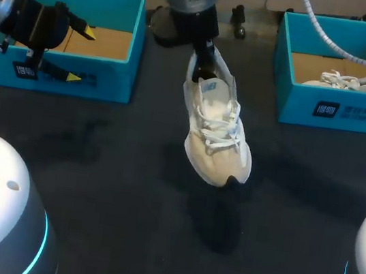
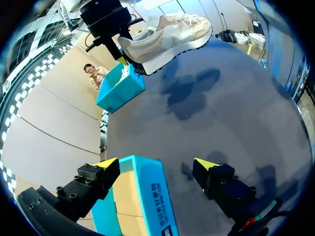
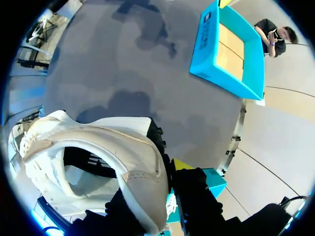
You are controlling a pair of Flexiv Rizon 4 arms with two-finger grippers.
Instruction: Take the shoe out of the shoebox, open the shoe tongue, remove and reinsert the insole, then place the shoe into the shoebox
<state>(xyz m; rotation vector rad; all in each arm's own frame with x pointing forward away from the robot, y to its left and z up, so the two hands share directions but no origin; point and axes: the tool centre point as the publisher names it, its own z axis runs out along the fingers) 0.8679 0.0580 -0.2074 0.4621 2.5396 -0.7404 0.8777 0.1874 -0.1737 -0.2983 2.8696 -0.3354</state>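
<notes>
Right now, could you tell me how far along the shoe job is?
Done: the shoe is out of the left box, whose bottom shows bare. In hand: the right gripper holds the shoe by its heel above the table. The left gripper hangs open astride the box's front wall. Left: the laces look tied, so tongue, insole and the return to the box are all to come.

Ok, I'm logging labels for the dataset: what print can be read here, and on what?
No text is readable.
Front wall of the right shoebox: white logo and characters, too blurred.
Front wall of the left shoebox: white print, too small.
Tongue of the shoe: small blue mark, illegible.
</notes>
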